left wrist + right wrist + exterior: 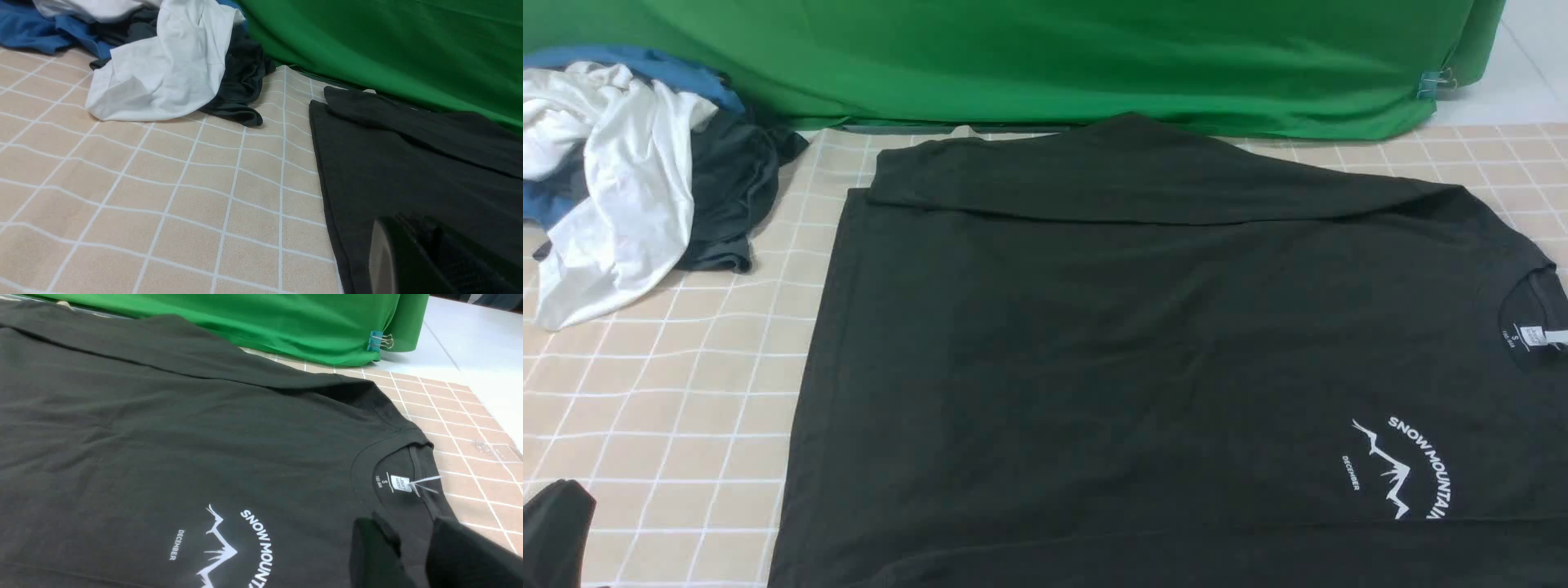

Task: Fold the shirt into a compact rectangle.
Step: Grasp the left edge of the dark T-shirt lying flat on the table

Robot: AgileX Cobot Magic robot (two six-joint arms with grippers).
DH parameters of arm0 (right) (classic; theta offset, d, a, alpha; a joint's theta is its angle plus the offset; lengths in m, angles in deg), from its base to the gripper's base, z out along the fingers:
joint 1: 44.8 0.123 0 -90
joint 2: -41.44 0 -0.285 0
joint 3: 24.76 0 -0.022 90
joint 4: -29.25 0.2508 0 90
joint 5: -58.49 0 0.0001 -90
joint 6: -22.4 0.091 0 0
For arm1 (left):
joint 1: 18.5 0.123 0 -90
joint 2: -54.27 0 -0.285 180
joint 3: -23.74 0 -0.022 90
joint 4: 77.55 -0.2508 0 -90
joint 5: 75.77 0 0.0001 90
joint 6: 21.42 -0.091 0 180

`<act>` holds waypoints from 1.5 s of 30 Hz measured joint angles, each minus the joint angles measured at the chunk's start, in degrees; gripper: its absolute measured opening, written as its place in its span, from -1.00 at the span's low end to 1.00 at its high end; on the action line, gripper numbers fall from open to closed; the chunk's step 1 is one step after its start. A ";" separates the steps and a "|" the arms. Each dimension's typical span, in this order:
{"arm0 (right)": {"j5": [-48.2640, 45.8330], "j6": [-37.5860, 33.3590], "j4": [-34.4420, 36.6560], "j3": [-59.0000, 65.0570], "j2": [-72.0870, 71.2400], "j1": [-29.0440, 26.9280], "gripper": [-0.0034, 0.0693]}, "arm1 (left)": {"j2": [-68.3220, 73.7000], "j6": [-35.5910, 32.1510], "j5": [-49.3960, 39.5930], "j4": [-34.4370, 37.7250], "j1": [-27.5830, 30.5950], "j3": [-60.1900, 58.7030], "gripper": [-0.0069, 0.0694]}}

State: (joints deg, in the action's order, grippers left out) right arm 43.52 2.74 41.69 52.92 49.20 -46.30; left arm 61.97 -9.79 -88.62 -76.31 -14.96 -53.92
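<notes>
The black shirt point(1143, 351) lies flat on the checked cloth, its far sleeve folded in along the back edge. Its collar with the white label point(400, 483) points right, and the white "SNOW MOUNTAIN" print point(1409, 465) sits near the front right. My left gripper point(412, 237) is shut with nothing seen in it; in the front view the left gripper point(556, 531) is beside the shirt's left hem, off the fabric. My right gripper point(408, 539) hovers open just short of the collar, with bare shirt fabric showing between its fingers. It is out of the front view.
A pile of white point(613, 188), blue and dark grey clothes point(727, 196) lies at the back left. A green backdrop point(1054, 57) hangs along the back, held by a clip point(378, 340) at its right end. Beige checked cloth point(670, 408) covers the table.
</notes>
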 joint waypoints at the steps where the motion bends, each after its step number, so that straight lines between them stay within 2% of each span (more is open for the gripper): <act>1: 0.00 0.00 0.00 0.00 0.00 0.00 -0.24 | 0.00 0.00 0.00 0.00 0.00 0.00 -0.78; 14: 0.00 0.00 0.00 0.00 0.00 0.00 -0.24 | 0.00 -0.13 0.19 -0.85 0.00 0.00 -0.78; 17: 0.00 0.00 0.00 0.00 0.00 0.00 -0.24 | 0.00 -0.12 3.40 -1.24 0.00 0.00 -0.78; 21: 0.05 0.00 0.00 0.00 0.00 0.00 -0.24 | 0.00 2.42 10.74 7.01 0.00 0.00 -0.78; 24: 0.05 0.00 0.00 0.00 0.00 0.00 -0.24 | 0.00 9.85 17.08 16.68 0.00 0.00 -0.78; 26: 0.05 0.00 0.00 0.00 0.00 0.00 -0.24 | 0.00 13.90 20.49 20.71 0.00 0.00 -0.78; 28: 0.41 0.00 0.00 0.00 0.00 0.00 -0.24 | 0.00 16.59 24.48 22.64 0.00 0.00 -0.78; 33: 2.50 0.26 0.17 0.00 0.00 0.00 -0.24 | 0.00 18.04 30.59 23.47 0.00 0.00 -0.78; 36: 8.27 6.98 9.00 0.00 0.00 0.00 -0.24 | 0.00 23.41 38.08 22.92 0.00 0.00 -0.78; 38: 12.69 16.20 16.49 0.00 0.00 0.00 -0.24 | 0.00 27.23 45.06 20.50 0.00 0.00 -0.78; 40: 16.23 25.46 19.71 0.00 0.00 0.00 -0.24 | -0.06 29.03 48.25 17.31 0.00 0.73 -0.78; 42: 19.70 31.52 20.93 0.00 0.00 -0.02 -0.24 | -0.11 30.43 44.99 12.60 0.00 4.42 -0.78; 43: 20.87 32.44 21.00 0.00 0.00 -0.02 -0.24 | -0.11 30.97 42.12 10.67 0.00 6.65 -0.78; 44: 22.52 33.47 21.27 0.00 0.00 -0.02 -0.24 | 0.04 31.61 35.52 7.12 0.00 11.76 -0.78; 45: 22.76 33.65 21.34 0.00 0.00 -0.02 -0.24 | 0.28 31.62 34.51 7.12 0.00 12.43 -0.78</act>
State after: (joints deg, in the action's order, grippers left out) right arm 66.28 36.39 63.03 52.92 49.20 -46.32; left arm 62.25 21.82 -54.11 -69.19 -14.96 -41.49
